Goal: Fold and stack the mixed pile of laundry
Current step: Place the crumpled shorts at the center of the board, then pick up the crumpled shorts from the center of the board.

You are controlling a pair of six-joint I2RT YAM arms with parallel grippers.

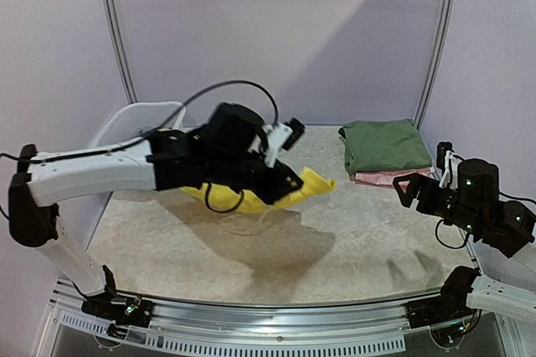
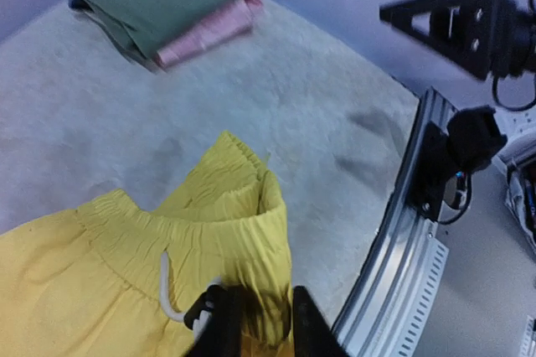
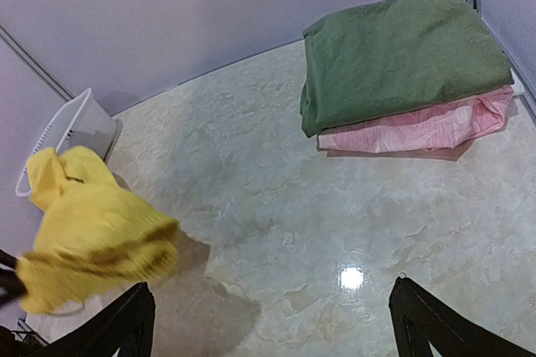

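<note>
Shorts [image 1: 311,183] held above the table [image 1: 251,265]
The shorts were clenched at the waistband by the left gripper [image 2: 260,323], over the table's left half; the right gripper [image 3: 276,332] was spread wide, empty, near the green top [image 1: 383,146] stacked on the pink garment [image 1: 381,178].

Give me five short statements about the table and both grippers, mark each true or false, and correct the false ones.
1. The left gripper grips the yellow shorts. True.
2. The green garment lies under the pink garment. False: the green one is folded on top of the pink one.
3. The right gripper is open and holds nothing. True.
4. The yellow shorts lie folded on the green garment. False: they hang from the left gripper, apart from both folded garments.
5. A white basket stands at the far left of the table. True.
</note>
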